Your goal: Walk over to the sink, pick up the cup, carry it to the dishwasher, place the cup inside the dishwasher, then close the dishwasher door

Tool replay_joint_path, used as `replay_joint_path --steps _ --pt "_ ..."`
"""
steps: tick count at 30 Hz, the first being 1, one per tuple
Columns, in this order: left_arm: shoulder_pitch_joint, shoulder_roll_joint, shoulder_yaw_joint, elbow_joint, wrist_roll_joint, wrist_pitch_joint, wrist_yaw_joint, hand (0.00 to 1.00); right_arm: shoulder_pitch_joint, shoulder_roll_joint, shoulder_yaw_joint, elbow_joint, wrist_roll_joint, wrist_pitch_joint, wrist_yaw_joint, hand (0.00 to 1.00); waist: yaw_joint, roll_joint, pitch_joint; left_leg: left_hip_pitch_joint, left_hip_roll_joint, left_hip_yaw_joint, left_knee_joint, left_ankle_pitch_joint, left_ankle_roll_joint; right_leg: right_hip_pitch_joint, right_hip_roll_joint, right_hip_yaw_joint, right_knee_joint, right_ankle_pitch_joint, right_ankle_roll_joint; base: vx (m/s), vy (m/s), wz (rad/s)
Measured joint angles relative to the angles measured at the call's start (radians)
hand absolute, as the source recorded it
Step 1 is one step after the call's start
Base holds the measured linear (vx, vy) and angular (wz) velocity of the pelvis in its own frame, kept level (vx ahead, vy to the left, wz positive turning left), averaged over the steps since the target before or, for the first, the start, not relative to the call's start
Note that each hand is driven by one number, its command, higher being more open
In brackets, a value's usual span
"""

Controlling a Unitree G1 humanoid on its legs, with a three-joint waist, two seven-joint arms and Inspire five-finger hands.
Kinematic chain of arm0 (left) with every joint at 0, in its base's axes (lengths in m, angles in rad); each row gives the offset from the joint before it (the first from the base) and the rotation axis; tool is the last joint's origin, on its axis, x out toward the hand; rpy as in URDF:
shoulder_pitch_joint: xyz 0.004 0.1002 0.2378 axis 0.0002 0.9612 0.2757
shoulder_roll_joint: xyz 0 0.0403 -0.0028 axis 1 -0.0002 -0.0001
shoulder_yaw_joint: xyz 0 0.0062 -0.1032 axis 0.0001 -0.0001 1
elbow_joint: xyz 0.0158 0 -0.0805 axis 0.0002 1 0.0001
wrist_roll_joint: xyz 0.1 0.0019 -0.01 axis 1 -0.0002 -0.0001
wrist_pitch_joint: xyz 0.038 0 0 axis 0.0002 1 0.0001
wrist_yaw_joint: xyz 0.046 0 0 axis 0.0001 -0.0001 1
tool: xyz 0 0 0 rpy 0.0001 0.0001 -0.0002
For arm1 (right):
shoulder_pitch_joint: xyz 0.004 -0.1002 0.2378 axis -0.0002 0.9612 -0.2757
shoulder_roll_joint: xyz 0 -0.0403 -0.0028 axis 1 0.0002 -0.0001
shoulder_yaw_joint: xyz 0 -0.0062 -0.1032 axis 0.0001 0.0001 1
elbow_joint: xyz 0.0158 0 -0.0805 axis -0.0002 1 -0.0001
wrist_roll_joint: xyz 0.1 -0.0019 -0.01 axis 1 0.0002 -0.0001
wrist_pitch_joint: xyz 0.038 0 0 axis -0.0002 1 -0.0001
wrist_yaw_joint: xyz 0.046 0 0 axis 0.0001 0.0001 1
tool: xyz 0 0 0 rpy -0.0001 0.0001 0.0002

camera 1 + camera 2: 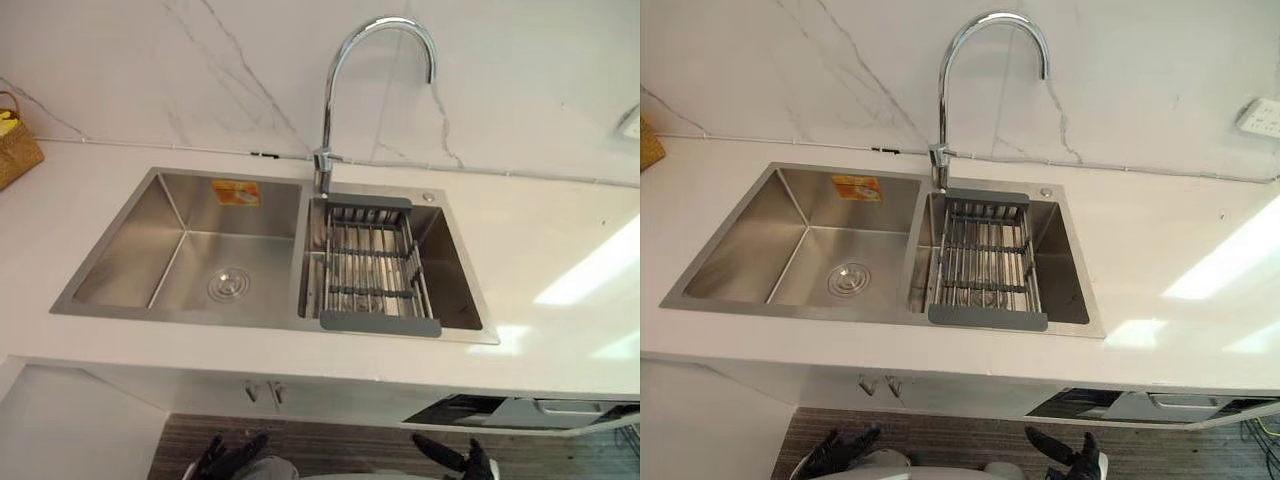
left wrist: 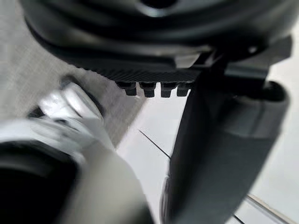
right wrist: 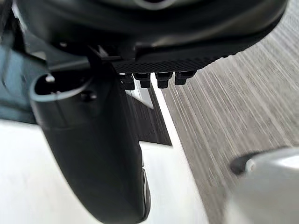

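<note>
Wicker basket: far left on the white countertop, against the marble wall, well apart from the sink
Left hand: low at the bottom edge of the left eye view, over the striped floor, in front of the cabinet and below the left basin
Left hand fingers: straight and spread, apart from the thumb, nothing between them, touching nothing
Sink: steel, set into the countertop, two basins side by side
Left basin: the wider one, round drain in its floor, orange sticker on its back wall
Cabinet handles: two small ones close together, under the counter edge, below the divide between the basins
Faucet: tall chrome arc, rooted behind the divide between the basins, spout curving over to the right basin
Drain rack: grey-framed wire rack, lying across the right basin from back rim to front rim
Right basin: narrower, its right wall showing beside the rack
Right hand: low at the bottom edge, over the floor, below the right basin and the left end of the dishwasher
Right hand fingers: straight and relaxed, thumb held away from them, gripping nothing, touching nothing
Dishwasher: under the countertop at the lower right, shut, dark part showing beside the grey front
Wall socket: white, on the wall at the far right above the counter
</note>
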Motion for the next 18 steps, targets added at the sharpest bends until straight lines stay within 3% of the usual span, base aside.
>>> replay_joint_path --steps 3,6,7,8,9,11,15,18 --pt "-0.003 0.004 0.01 -0.004 0.054 -0.007 -0.012 1.0 0.032 0.007 -0.018 0.015 0.001 0.005 0.022 1.0 -0.021 -0.001 -0.001 -0.034 0.043 0.22 0.019 0.002 0.0 0.06 -0.031 -0.11 -0.029 0.005 0.008 0.13 0.024 0.97" --pt "-0.016 0.01 -0.015 -0.023 0.073 -0.009 -0.034 1.0 0.042 0.013 -0.045 0.022 0.016 0.019 0.049 1.0 -0.027 -0.01 -0.007 -0.061 0.017 0.359 -0.042 0.07 -0.01 0.065 -0.083 -0.207 -0.031 0.005 0.014 0.08 0.091 1.04" --pt "-0.029 0.013 -0.018 -0.025 0.073 -0.009 -0.045 1.0 0.043 0.022 -0.057 0.022 0.048 0.022 0.064 1.0 -0.034 -0.011 -0.011 -0.053 0.039 0.491 -0.097 0.052 0.024 0.067 -0.104 -0.248 -0.035 0.007 0.018 0.04 0.097 1.1" --pt "-0.033 0.014 -0.018 -0.023 0.073 -0.008 -0.048 1.0 0.042 0.024 -0.057 0.021 0.068 0.026 0.073 1.0 -0.037 -0.011 -0.011 -0.05 0.064 0.577 -0.103 0.045 0.032 0.07 -0.109 -0.265 -0.035 0.007 0.019 0.07 0.067 1.11" --pt "-0.035 0.012 -0.023 -0.02 0.075 -0.004 -0.054 1.0 0.043 0.019 -0.057 0.02 0.102 0.031 0.097 1.0 -0.057 -0.005 -0.01 -0.046 0.094 0.685 -0.11 0.098 0.023 0.086 -0.119 -0.297 -0.03 0.006 0.021 0.1 0.05 0.94" --pt "-0.031 0.018 -0.032 -0.016 0.073 0.028 -0.07 1.0 0.045 0.011 -0.052 0.014 0.164 0.069 0.162 1.0 -0.058 -0.003 -0.012 -0.001 0.05 0.651 -0.197 0.142 0.048 0.092 -0.131 -0.294 -0.019 -0.001 0.026 0.09 0.105 0.68" --pt "-0.04 0.035 -0.033 0.01 0.053 0.113 -0.088 1.0 0.046 0.01 -0.049 0.015 0.213 0.129 0.247 1.0 -0.062 -0.008 -0.013 0.072 0.015 0.624 -0.312 0.199 0.047 0.14 -0.135 -0.277 -0.054 0.0 0.03 0.01 0.02 0.21" --pt "-0.044 0.039 -0.032 0.032 0.053 0.128 -0.1 1.0 0.043 0.003 -0.049 0.015 0.23 0.172 0.287 1.0 -0.074 -0.011 -0.006 0.111 0.017 0.616 -0.336 0.215 0.04 0.181 -0.126 -0.278 -0.069 0.003 0.04 -0.05 -0.093 0.01"
